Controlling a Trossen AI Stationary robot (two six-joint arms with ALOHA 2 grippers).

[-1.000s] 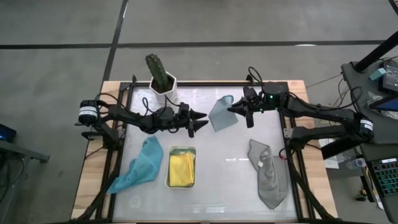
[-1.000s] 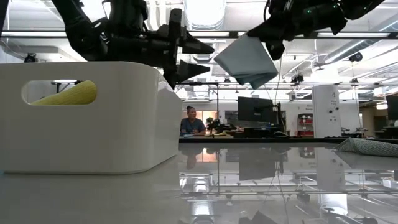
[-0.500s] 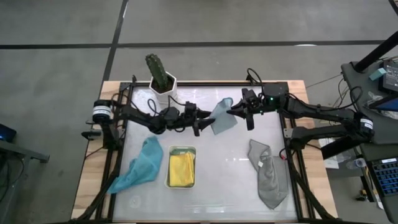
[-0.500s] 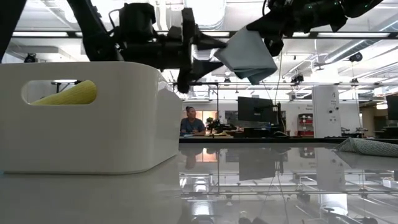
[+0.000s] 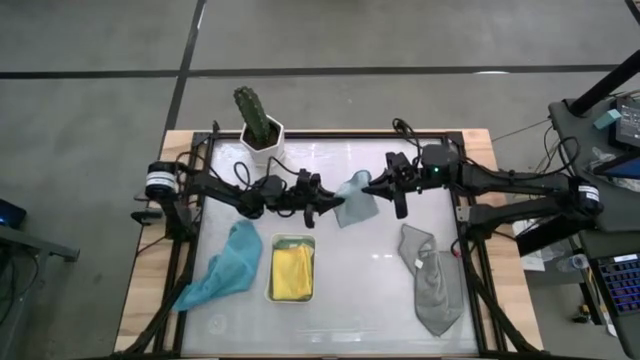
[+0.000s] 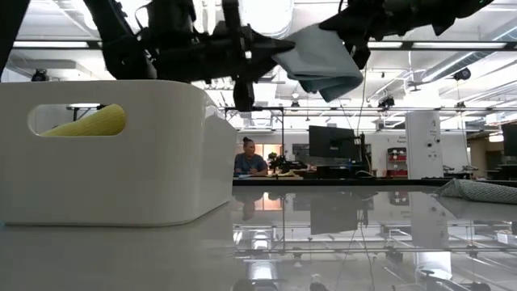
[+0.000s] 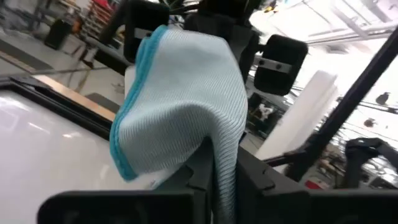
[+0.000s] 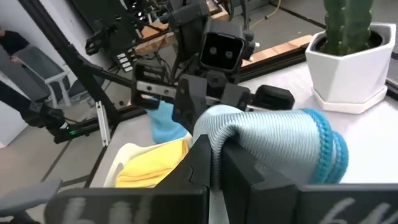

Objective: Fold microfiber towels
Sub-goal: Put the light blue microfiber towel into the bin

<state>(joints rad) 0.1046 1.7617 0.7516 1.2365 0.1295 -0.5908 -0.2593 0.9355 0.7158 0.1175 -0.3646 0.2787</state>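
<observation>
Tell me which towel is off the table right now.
The light blue towel: it hangs in the air, pinched between the left gripper and right gripper. The teal towel and grey towel lie on the table; the yellow towel sits in the white tray.

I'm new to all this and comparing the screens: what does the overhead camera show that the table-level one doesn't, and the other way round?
Only the overhead view shows the teal towel and the cactus. Only the table-level view shows a person seated in the room behind. Both show the left gripper and right gripper holding the light blue towel above the table.
</observation>
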